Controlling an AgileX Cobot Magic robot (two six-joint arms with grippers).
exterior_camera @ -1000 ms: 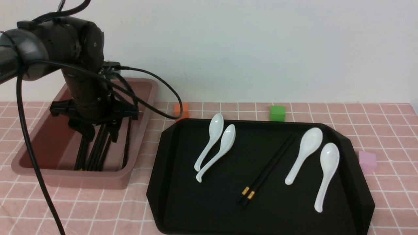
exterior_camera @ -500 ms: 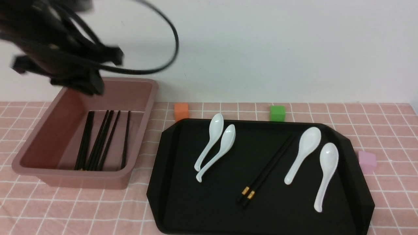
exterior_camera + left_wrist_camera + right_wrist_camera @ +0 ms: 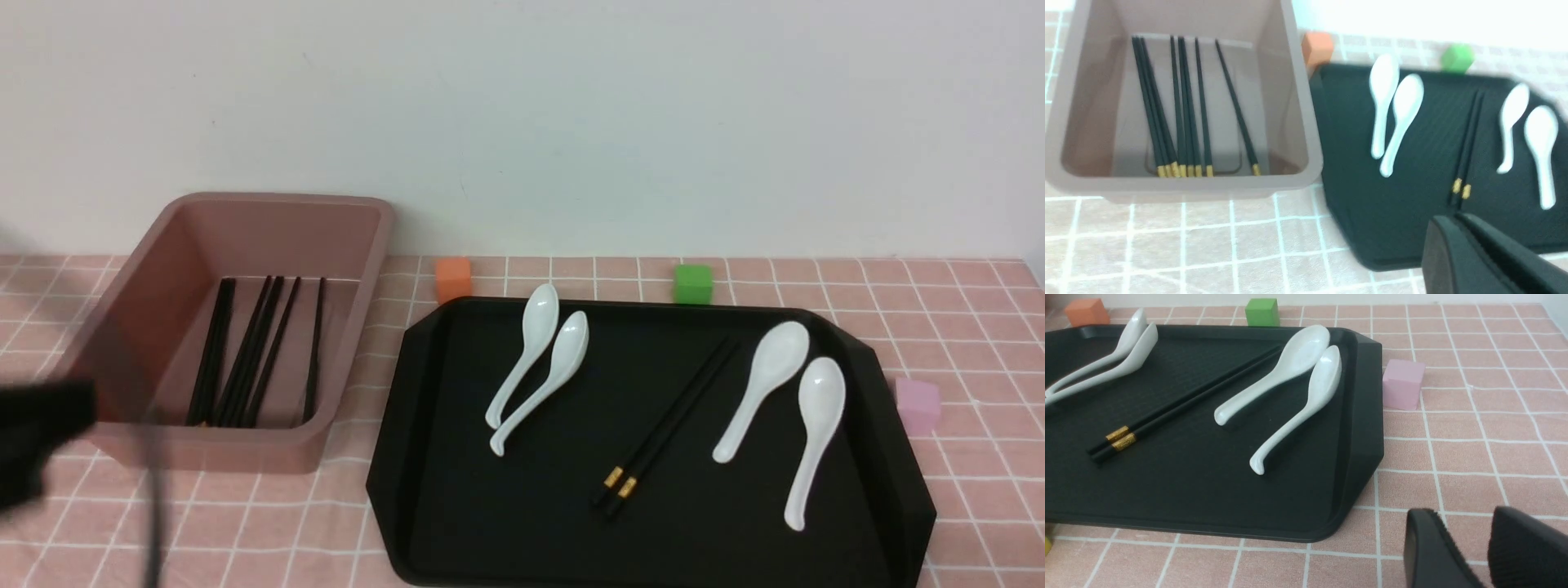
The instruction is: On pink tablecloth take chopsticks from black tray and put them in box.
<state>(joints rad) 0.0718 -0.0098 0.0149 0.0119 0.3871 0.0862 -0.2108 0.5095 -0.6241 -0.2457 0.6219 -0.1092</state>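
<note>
**On the black tray [image 3: 457, 523]: one pair to go, with slip and snag risks**

Centre of the front view: the chopsticks [image 3: 665, 425] lie flat and diagonal on the tray, gold bands toward the lower edge. They sit between two pairs of white spoons [image 3: 535, 359], and their far tips run close beside the right-hand pair.

Upper left: the box [image 3: 204, 453] stands on the pink tablecloth [image 3: 269, 523], with several boxed sticks [image 3: 253, 359] lying lengthwise on its floor.

Left gripper [image 3: 1458, 222]: jaws look pressed together and empty, though blur softens the wrist view. In the front view that arm is only a dark smear at lower left.

Right gripper [image 3: 1466, 516]: jaws apart, holding nothing, over cloth off the tray's lower-right corner.

Risks, as I read them:
- The sticks are thin, glossy and flush with the tray, so a pinch could take one and leave the other, or skid off both.
- A descent near the far tips could knock a spoon.
- A grip far from the middle would let the long pair droop and catch the box rim.
- A crosswise release could leave them propped on the wall.
</note>
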